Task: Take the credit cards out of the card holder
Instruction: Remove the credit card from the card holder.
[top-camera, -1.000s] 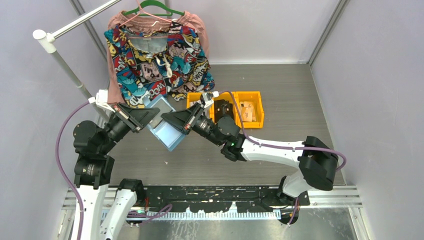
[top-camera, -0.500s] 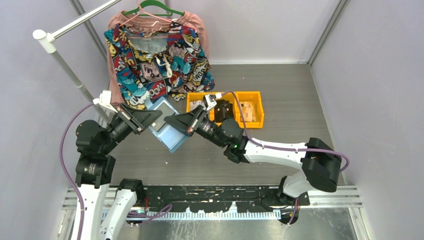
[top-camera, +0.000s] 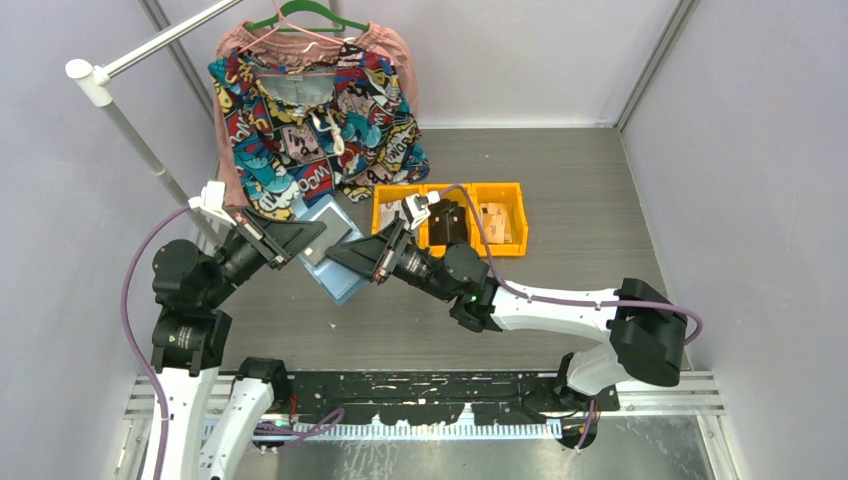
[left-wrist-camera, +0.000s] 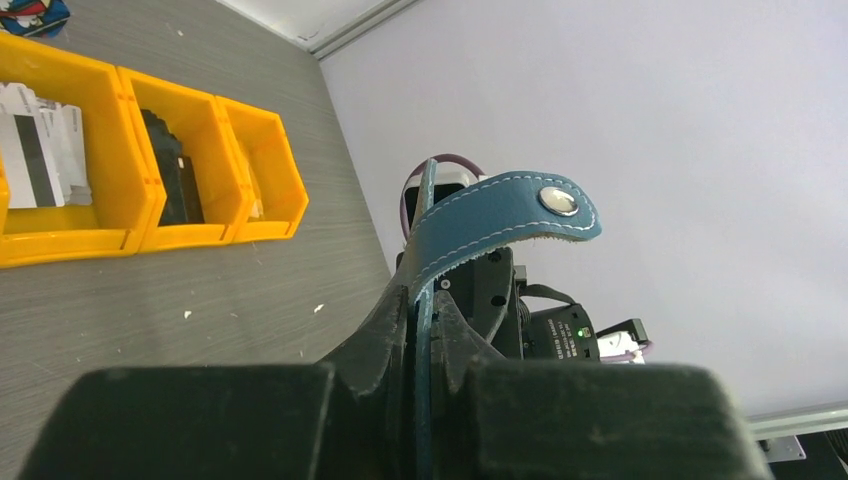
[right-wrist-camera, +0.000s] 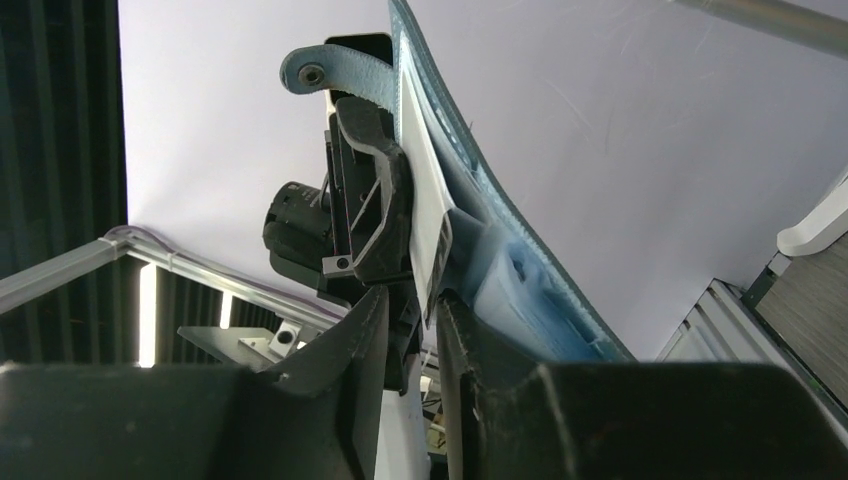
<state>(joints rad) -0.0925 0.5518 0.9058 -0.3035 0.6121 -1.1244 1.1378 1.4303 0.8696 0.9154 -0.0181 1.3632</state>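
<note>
The teal-blue card holder (top-camera: 336, 280) hangs open in the air between my two grippers, above the table's left side. My left gripper (left-wrist-camera: 425, 300) is shut on its cover, with the snap tab (left-wrist-camera: 515, 212) curling up above the fingers. In the top view the left gripper (top-camera: 308, 240) meets the holder from the left and the right gripper (top-camera: 342, 256) from the right. My right gripper (right-wrist-camera: 412, 297) stands open, its jaws a little apart. The lower edge of a whitish credit card (right-wrist-camera: 422, 190) in the light-blue inner side (right-wrist-camera: 520, 290) reaches down between the fingertips.
Three orange bins (top-camera: 450, 218) stand in a row behind the grippers; the left one (left-wrist-camera: 105, 165) holds white cards with a dark stripe (left-wrist-camera: 35, 150). A colourful shirt (top-camera: 315, 120) hangs on a rack at the back left. Grey walls close in on both sides.
The right gripper has moved slightly toward the front and its jaws have come apart. The holder has stayed in about the same place with the left gripper.
</note>
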